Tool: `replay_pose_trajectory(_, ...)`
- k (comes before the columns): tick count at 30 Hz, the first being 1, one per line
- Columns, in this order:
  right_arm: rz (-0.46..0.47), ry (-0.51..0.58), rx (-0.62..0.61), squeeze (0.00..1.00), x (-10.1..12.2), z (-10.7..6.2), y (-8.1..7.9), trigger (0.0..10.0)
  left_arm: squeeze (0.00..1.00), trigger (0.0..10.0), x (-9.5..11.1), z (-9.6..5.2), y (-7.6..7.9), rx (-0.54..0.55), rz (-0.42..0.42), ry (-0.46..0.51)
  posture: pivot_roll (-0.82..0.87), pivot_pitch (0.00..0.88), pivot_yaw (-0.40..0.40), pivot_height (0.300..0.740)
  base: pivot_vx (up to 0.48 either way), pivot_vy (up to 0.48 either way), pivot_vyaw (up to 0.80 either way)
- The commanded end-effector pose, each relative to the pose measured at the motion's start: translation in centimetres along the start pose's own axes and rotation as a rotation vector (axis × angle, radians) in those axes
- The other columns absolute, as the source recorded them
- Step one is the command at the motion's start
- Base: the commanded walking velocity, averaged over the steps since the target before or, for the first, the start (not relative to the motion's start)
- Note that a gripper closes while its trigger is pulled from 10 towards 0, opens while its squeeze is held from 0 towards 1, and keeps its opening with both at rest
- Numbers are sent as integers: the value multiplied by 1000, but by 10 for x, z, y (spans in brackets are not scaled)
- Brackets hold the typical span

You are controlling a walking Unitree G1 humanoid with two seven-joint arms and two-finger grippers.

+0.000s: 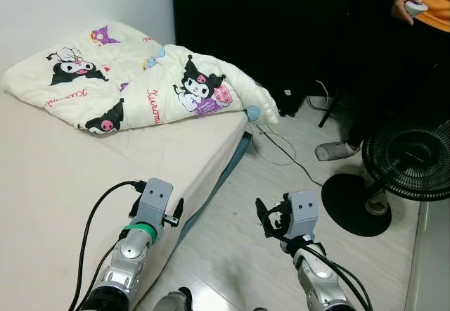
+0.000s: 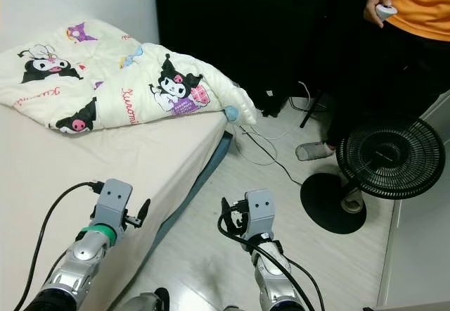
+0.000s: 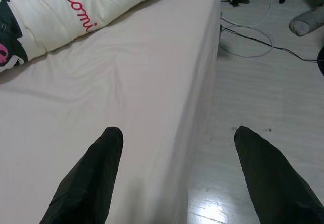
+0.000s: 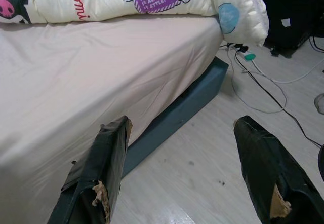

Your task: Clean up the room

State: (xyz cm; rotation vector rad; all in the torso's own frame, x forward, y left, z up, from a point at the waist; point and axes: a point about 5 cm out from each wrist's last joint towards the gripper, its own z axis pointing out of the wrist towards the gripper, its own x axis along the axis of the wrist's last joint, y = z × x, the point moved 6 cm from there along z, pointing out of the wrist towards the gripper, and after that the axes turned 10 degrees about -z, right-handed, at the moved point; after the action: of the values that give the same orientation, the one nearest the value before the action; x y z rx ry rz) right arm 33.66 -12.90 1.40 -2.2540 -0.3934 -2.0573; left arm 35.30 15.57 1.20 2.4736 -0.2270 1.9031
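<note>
The left tool (image 3: 172,178) is being held over the near edge of the bed (image 1: 105,163), its two black fingers (image 3: 96,173) spread wide with nothing between them. The right tool (image 4: 197,173) is being held just off the bed's side, above the pale floor (image 1: 281,205), likewise spread and empty (the tape on its fingers is looking frayed).

Further out, a cream blanket (image 1: 140,86) printed with cartoon figures is lying bunched across the far part of the bed, one corner drooping over the edge toward the floor. It is judged to be the thing being tidied, though the task does not name it. Below that corner, white and black cables (image 1: 281,146) are trailing across the floor. A black fan (image 1: 408,163) on a round base is standing to the right, and a person (image 2: 415,8) holding a small controller is standing beyond it.

For the step in hand, the blanket is well apart from both tools, so the robot's body would need to be brought closer before any reach is attempted. The overhanging corner is probably best gripped first, with the cables being avoided underfoot.
</note>
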Motion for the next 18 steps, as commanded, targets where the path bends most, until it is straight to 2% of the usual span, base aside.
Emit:
replay_pose_trajectory(1, 0, -21, 4, 0, -6, -3, -2, 10000, 0, 10000, -6, -2, 2, -10, 2, -16, 47, 60, 4, 711, -307, 0, 0)
replay_pose_trajectory(7, -13, -21, 7, 0, -5, -2, -2, 10000, 0, 10000, -6, -2, 2, -6, 4, -13, 48, 56, 3, 711, -318, 0, 0)
replay_pose_trajectory(16, -22, -22, 5, 0, -5, -2, 0, 10000, 0, 10000, -6, -3, 2, -5, 4, -12, 46, 56, 3, 711, -321, 0, 776)
replay_pose_trajectory(18, -13, -22, 1, 0, -6, -2, 0, 10000, 0, 10000, -6, -3, 2, -5, 4, -12, 45, 56, 2, 711, -300, 0, 0)
